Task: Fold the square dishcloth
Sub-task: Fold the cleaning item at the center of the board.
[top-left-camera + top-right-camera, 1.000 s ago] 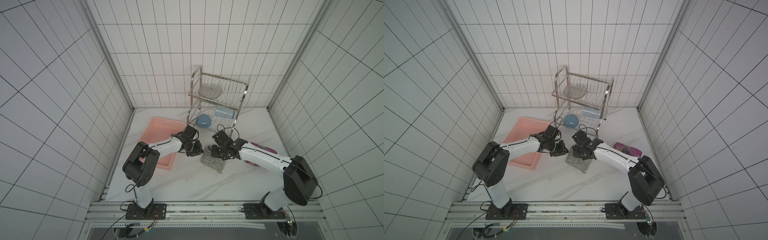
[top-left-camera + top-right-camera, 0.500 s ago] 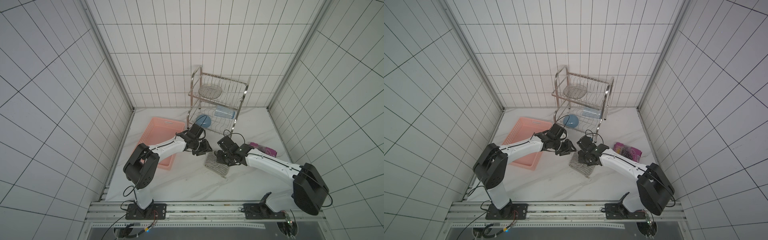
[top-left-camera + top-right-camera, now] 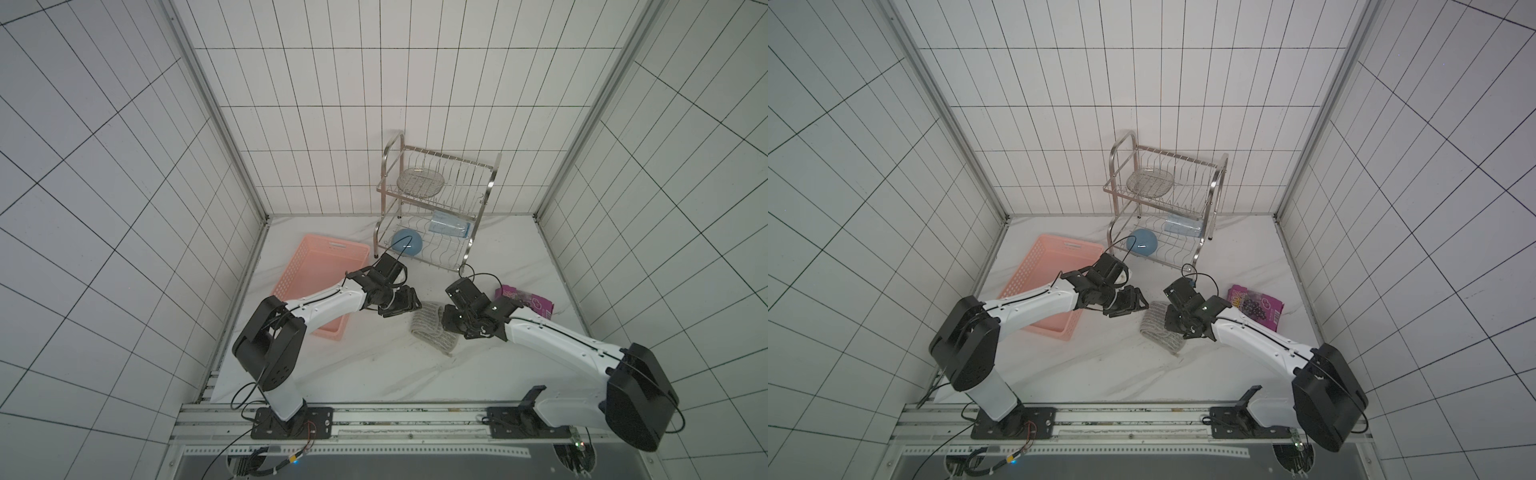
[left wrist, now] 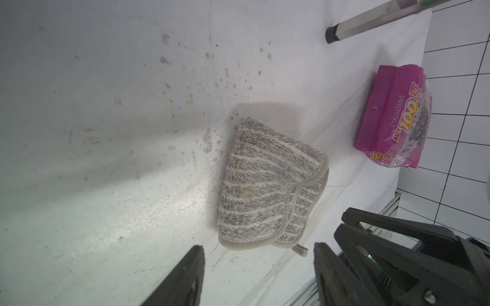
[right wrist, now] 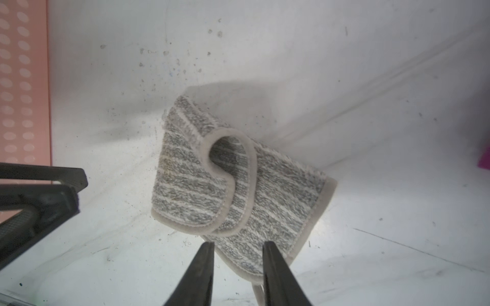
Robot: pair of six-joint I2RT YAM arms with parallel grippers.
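Folded over on itself, the square dishcloth (image 3: 432,328) (image 3: 1156,328) lies on the white marble table (image 3: 374,374) between the 2 arms. We see its grey top layer sitting askew in the left wrist view (image 4: 257,190). In the right wrist view (image 5: 225,190) 1 hemmed corner curls up into a loop.

The left gripper (image 3: 411,306) (image 4: 258,254) hangs just beside the cloth on the basket side, its 2 fingers spread wide with nothing between them. The right gripper (image 3: 451,324) (image 5: 238,246) hovers at the opposite edge, its fingers parted by a narrow gap with cloth showing in it. We cannot tell whether the tips touch the fabric.

A pink basket (image 3: 332,245) stands by the left arm. A purple snack packet (image 3: 528,303) lies apart from the cloth by the right arm. A steel dish rack (image 3: 436,199) stands at the back.
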